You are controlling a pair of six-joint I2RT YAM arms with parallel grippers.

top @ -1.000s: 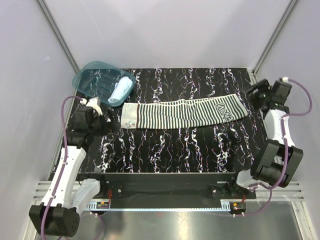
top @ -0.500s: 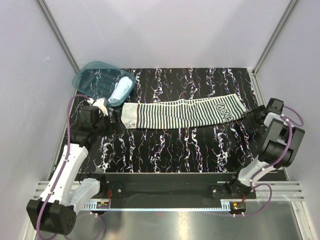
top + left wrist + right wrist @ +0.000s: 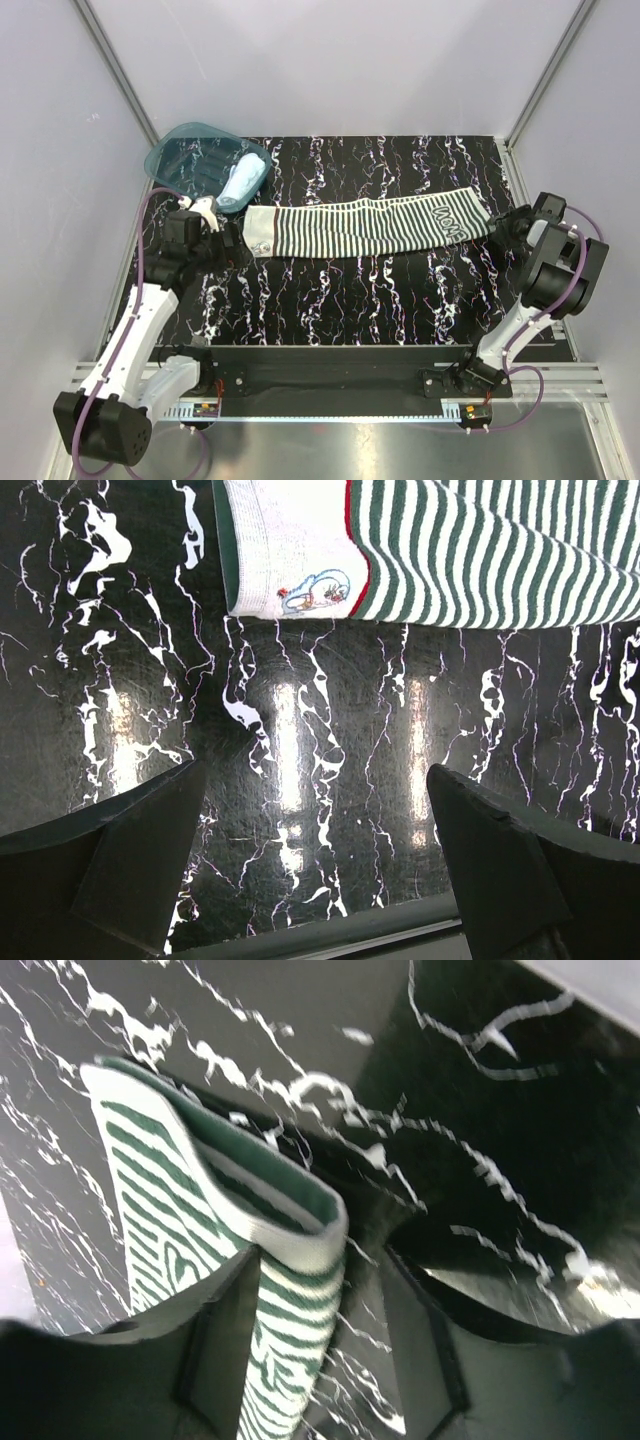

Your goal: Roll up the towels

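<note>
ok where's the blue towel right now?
Top view, far left: the pale blue towel sits in the teal bin at the back-left, just beyond the left end of the striped towel.

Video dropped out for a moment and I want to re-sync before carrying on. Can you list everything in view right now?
striped towel: one, dark green and white, laid flat across the middle of the table, lettered end to the right
blue towel: one, pale blue, bundled inside the bin
bin: one, translucent teal, far left corner of the table
table: one, black with white veining, under everything
left gripper: one, black, open and empty, just short of the striped towel's left end
right gripper: one, black, jaws apart on either side of the striped towel's lettered end
</note>
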